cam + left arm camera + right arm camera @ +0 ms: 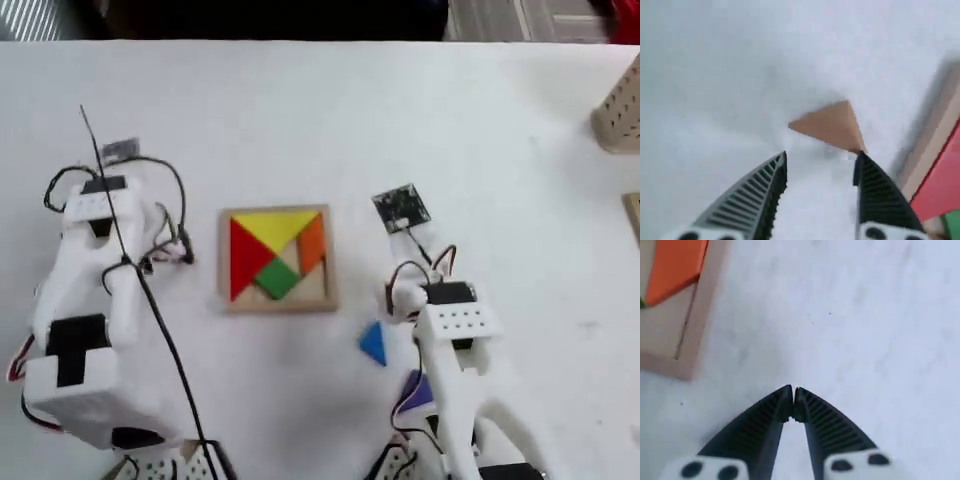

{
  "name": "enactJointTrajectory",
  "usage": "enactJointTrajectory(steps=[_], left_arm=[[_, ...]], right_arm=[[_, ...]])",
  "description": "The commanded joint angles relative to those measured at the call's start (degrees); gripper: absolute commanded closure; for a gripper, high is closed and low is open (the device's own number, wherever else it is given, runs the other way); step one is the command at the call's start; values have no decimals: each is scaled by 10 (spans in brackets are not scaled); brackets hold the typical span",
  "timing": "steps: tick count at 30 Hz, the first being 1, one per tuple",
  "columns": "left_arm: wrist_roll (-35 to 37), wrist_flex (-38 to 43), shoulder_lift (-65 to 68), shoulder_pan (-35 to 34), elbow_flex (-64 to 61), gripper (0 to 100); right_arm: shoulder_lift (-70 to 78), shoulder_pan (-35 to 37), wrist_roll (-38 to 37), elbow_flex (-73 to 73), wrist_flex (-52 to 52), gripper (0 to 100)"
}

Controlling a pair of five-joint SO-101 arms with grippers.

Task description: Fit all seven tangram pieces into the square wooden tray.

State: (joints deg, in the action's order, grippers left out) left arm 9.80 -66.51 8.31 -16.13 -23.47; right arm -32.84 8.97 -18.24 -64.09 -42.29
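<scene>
Square wooden tray (275, 304) lies mid-table, holding red, yellow, orange and green pieces; blue triangle (373, 342) lies just outside, long edge running near-to-far; tan triangle (832, 125) lies beside the tray, just ahead of the left gripper (821, 156), fingers apart; right gripper (792, 390) has its tips together.

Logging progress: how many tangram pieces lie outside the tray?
3: blue triangle beside the tray, purple piece by the right arm, tan triangle at left claw; others may be hidden.
</scene>
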Motion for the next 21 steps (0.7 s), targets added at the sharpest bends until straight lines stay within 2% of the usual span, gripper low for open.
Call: enactJointTrajectory(steps=[1,4,9,15,21], left_arm=[[215,-1,23,11,32,644],[234,9,30,23,33,595],[236,58,36,12,33,612],[236,59,36,-25,26,612],[254,62,66,-15,35,631]], right_arm=[[-12,-3,-9,3,8,974],[-12,9,-18,1,7,974],[-12,18,-40,0,4,975],[-12,15,-41,0,4,974],[-12,15,-41,0,4,974]])
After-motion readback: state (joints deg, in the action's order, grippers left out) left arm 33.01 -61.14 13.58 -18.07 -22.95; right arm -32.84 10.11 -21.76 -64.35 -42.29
